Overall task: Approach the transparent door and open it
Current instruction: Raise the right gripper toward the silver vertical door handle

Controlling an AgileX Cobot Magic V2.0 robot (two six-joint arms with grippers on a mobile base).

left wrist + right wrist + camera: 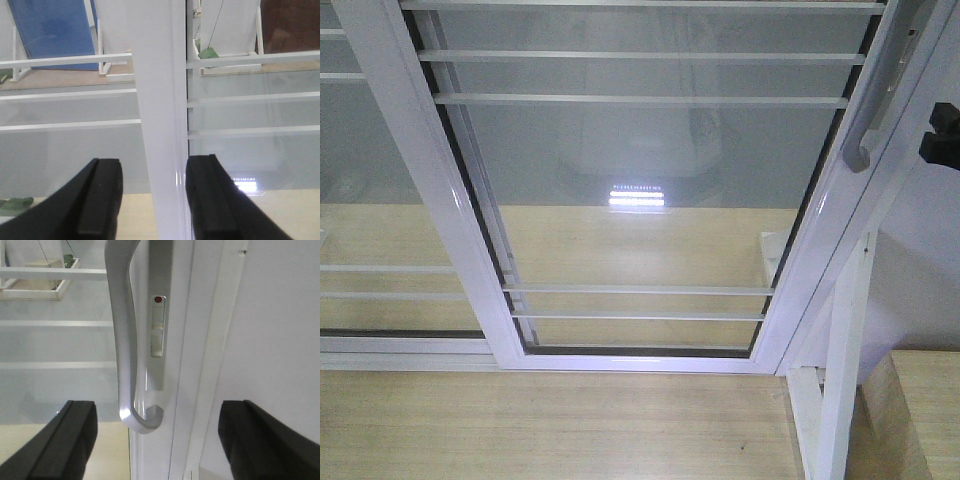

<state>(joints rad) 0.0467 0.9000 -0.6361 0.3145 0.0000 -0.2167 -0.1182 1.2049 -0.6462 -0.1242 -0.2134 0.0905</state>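
Where the door stands: the transparent door (pixel 640 180) fills the front view, its bottom rail meeting the edge of the wooden floor (pixel 570 420), with the handle stile at right.
Handle: a curved silver-grey pull handle (pixel 125 340) runs down that stile, with a latch slot (pixel 157 335) showing a red dot beside it.
Right gripper (pixel 157 410): jaws wide, the handle's lower end framed between them, no contact visible.
Left gripper (pixel 152 165): jaws wide, straddling a white stile (pixel 160 100), not closed on it.
Handling: likely heavy, rigid, breakable glass; the smooth frame looks slippery.
Best hold: the handle, drawn sideways; the red dot may mean locked.
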